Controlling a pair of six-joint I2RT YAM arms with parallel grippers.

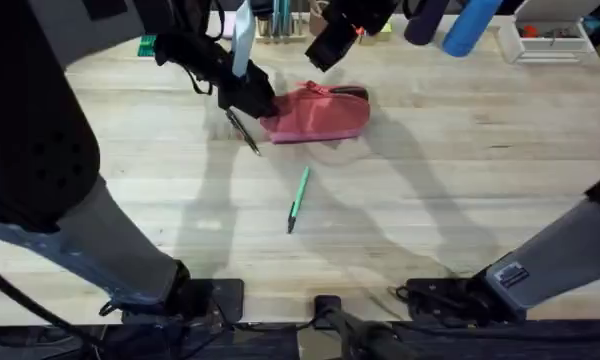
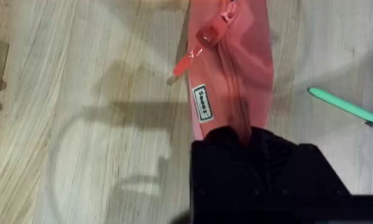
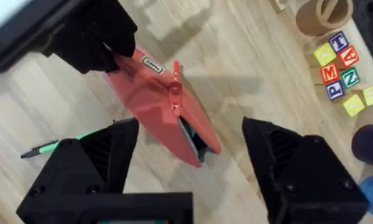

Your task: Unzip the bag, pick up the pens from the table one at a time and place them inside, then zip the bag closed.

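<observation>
The salmon-pink bag lies on the table at the back middle, its zipper pull near one end and the zipper partly open at the far end. My left gripper is shut on the bag's left end. My right gripper hovers open above the bag, one finger on each side of it. The black pen lies just in front of the left gripper. The light green pen lies alone nearer the front, also seen as the green pen.
A rack of upright sticks stands at the back. A blue cylinder and a white tray sit at the back right. Letter blocks and a wooden cup lie beyond the bag.
</observation>
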